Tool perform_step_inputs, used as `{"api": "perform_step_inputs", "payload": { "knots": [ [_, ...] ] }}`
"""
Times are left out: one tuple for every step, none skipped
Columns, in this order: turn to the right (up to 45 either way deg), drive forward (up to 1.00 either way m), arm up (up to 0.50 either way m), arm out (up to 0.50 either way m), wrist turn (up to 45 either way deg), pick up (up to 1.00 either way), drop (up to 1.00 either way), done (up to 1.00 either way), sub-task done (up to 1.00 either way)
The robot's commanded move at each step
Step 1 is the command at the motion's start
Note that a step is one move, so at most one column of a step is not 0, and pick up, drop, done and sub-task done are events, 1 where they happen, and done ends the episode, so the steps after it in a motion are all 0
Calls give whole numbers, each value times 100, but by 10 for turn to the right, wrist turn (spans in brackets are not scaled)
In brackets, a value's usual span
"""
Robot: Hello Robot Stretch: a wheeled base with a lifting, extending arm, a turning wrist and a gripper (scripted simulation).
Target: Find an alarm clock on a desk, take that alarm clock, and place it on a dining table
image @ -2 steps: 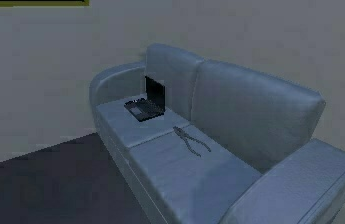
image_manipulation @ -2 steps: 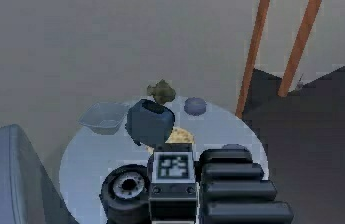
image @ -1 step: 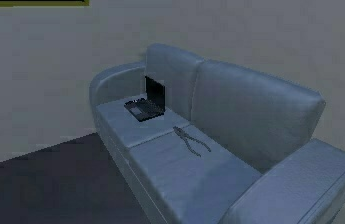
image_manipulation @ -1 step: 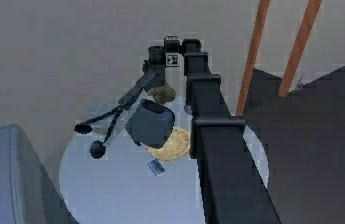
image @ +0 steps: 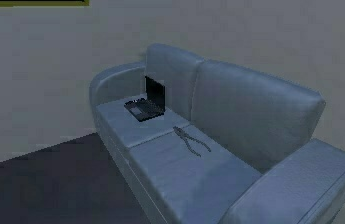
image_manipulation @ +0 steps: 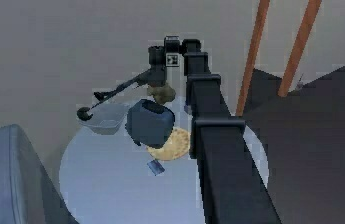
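Note:
In the arm side view the dark arm point(image_manipulation: 215, 140) reaches out over a round pale table point(image_manipulation: 90, 170). My gripper point(image_manipulation: 88, 112) stretches to the left at the table's far edge, its fingers ending just above a small grey bowl point(image_manipulation: 105, 126). I cannot tell whether it holds anything. A dark blue rounded thing point(image_manipulation: 147, 123) sits under the gripper's body, beside a flat tan plate point(image_manipulation: 173, 146). A brownish lump point(image_manipulation: 161, 95) lies farther back. Just in front of the plate lies a small dark item point(image_manipulation: 155, 168).
A blue-grey sofa point(image: 240, 110) crosses the forward view, with an open laptop point(image: 148, 100) and a thin dark item point(image: 192, 143) on its seat. Dark floor point(image: 50, 180) lies at its left. Two orange-brown posts point(image_manipulation: 252, 50) stand behind the table, and a sofa arm point(image_manipulation: 5, 175) is at the lower left.

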Motion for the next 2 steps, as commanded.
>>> {"api": "perform_step_inputs", "payload": {
  "knots": [
    [0, 0, 0, 0, 450, 0, 0, 0, 0],
    [0, 0, 0, 0, 330, 0, 0, 0, 0]
  ]
}}
